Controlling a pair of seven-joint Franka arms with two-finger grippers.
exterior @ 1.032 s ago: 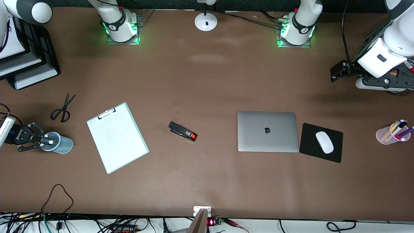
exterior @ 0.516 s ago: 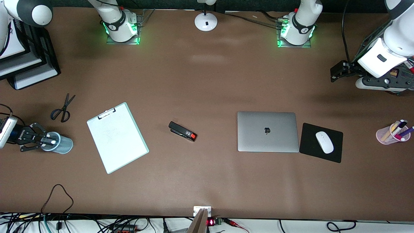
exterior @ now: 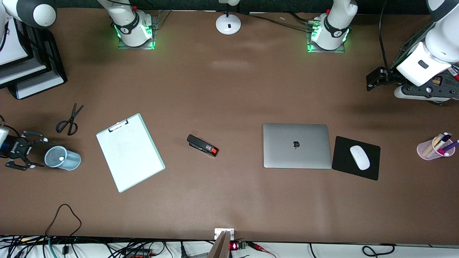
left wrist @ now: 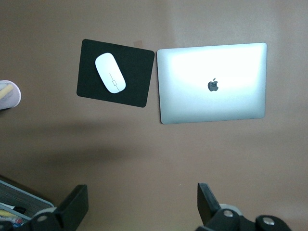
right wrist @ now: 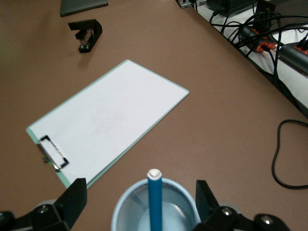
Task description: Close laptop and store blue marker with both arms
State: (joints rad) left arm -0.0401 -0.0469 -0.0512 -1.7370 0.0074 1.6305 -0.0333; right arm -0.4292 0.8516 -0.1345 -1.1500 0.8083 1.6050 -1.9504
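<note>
The laptop [exterior: 296, 145] lies shut and flat on the table [exterior: 229, 89], lid up with the apple logo showing, its edge just beside the black mousepad [exterior: 356, 157] that carries the white mouse [exterior: 359, 157]. That half of the job looks done.

The marker [right wrist: 154, 201] stands upright in the blue mesh cup [exterior: 62, 158], whitish end up, leaning on nothing that can be made out; in the front view only its pale tip shows inside the rim. The cup sits at about 9 o'clock from the clipboard [exterior: 130, 152], toward the right arm's end of the table, with the scissors [exterior: 69, 120] at roughly 12 o'clock from it.

The right gripper [exterior: 22, 154] hangs just beside the cup, at its 9 o'clock in the front view, fingers spread wide and holding nothing. The spread fits a release: the marker is free in the cup and the fingers clear of the rim, so lifting off should not tip it.

The left gripper [left wrist: 139, 204] is over bare table near the left arm's end, at about 1 o'clock from the laptop, released and empty, waiting. Its camera looks down on laptop and mousepad, well clear of both.

The stapler [exterior: 202, 145] lies between clipboard and laptop, and a pink cup [exterior: 434, 147] of markers sits at 3 o'clock from the mousepad.
</note>
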